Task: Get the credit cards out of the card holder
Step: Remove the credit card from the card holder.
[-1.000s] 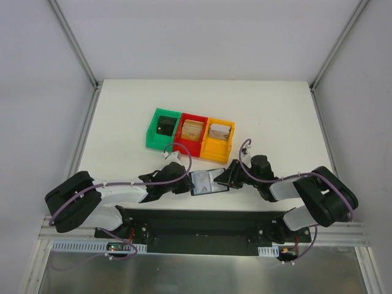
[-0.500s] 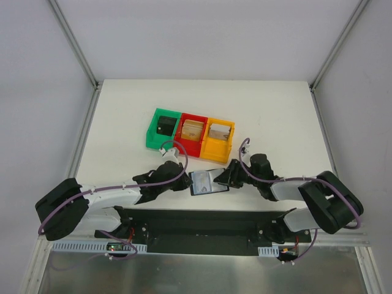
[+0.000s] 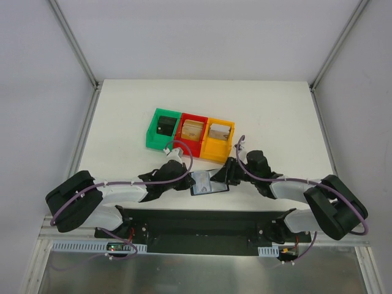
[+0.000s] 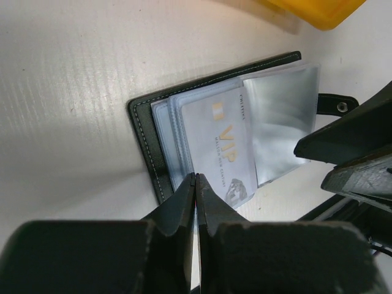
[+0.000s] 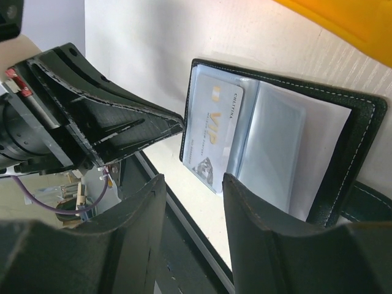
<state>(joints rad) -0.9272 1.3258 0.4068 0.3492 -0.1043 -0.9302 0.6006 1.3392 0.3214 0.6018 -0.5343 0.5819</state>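
Note:
The card holder (image 3: 208, 182) lies open on the white table, its black stitched cover (image 4: 142, 131) under clear sleeves. A pale VIP credit card (image 4: 220, 141) sticks partly out of a sleeve toward the near table edge (image 5: 211, 131). My left gripper (image 4: 196, 176) is shut, its tips meeting at the left edge of the sleeves beside the card's corner; nothing shows between the jaws. It reaches in from the left (image 3: 188, 181). My right gripper (image 5: 190, 184) is open, hovering at the holder's right side (image 3: 225, 176) near the strap tab (image 4: 337, 105).
Behind the holder stand three joined bins: green (image 3: 153, 131) with a small black block, red (image 3: 181, 136) and yellow (image 3: 218, 149) with beige items. The yellow bin's corner (image 4: 312, 9) is close beyond the holder. The black base rail (image 3: 196, 214) runs along the near edge.
The left gripper drew back a little, then came forward to the holder's edge, and its jaws closed fully. The right gripper shifted slightly left and away from the near edge.

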